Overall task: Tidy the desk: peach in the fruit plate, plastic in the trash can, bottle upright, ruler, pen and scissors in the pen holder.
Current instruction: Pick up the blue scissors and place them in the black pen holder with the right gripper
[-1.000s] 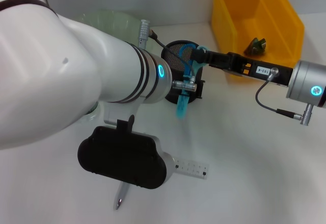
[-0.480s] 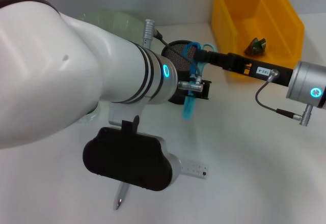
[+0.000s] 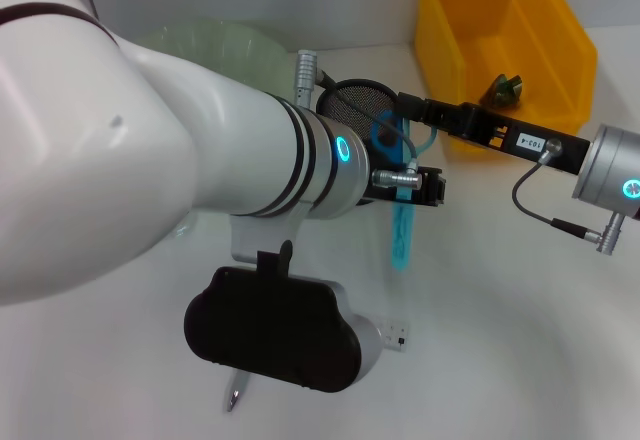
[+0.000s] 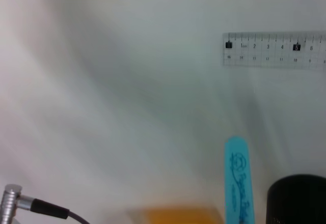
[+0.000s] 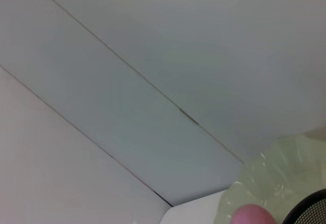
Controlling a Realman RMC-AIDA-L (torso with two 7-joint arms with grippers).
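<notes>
Blue scissors (image 3: 401,222) hang blade-down beside the black mesh pen holder (image 3: 357,102); ruler (image 4: 275,50) lies flat.

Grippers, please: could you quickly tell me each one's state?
Left gripper: cannot be told.
Right gripper: holding the blue scissors beside the pen holder.

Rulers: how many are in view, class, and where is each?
1. The ruler lies flat on the desk, mostly hidden under the left arm in the head view. Others could be hidden there.
</notes>
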